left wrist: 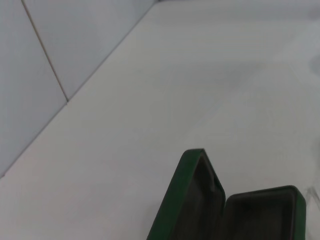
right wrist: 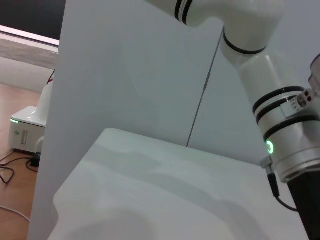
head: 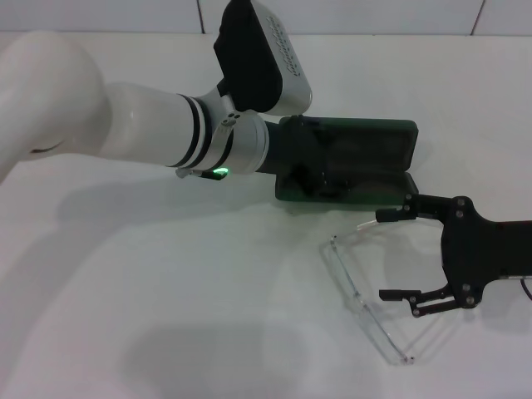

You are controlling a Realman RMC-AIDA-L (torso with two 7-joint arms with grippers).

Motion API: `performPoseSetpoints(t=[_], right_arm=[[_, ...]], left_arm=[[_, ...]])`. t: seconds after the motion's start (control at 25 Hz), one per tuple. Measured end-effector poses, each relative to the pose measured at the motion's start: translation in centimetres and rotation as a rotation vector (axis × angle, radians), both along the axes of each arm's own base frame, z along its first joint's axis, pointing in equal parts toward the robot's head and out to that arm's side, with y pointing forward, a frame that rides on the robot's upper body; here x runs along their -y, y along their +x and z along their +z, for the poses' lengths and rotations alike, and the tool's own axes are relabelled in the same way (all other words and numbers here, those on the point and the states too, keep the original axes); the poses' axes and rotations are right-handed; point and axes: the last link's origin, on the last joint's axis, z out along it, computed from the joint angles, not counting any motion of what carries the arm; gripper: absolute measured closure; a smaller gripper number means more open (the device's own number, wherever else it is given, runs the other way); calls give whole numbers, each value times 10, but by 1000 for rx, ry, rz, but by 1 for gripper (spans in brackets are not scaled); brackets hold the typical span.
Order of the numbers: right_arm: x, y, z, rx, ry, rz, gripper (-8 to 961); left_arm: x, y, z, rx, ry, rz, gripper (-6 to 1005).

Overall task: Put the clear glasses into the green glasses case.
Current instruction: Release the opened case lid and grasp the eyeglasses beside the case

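Note:
The green glasses case (head: 366,137) lies open at the table's middle, its dark lining showing; the left wrist view looks along its raised lid (left wrist: 184,200) and its base (left wrist: 265,212). My left gripper (head: 303,170) rests on the case's left end, dark against the dark case. The clear glasses (head: 359,298) lie on the table just in front of the case, one thin arm reaching toward it. My right gripper (head: 381,254) stands open right beside the glasses, on their right. One fingertip sits near that thin arm's tip and the other near the lens.
The white tabletop (head: 166,291) spreads wide to the left and front. A tiled wall (left wrist: 45,60) runs behind the table. The right wrist view shows my left arm (right wrist: 280,125), the table and the wall.

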Motion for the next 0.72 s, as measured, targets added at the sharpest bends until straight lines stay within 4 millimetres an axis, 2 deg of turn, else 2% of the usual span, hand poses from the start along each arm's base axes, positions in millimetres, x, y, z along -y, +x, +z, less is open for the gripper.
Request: performPoseSetpoints(t=[0.72], right_arm=[[1, 2, 1, 2, 3, -2, 93]], left_arm=[[9, 8, 10, 63, 36, -42, 257]])
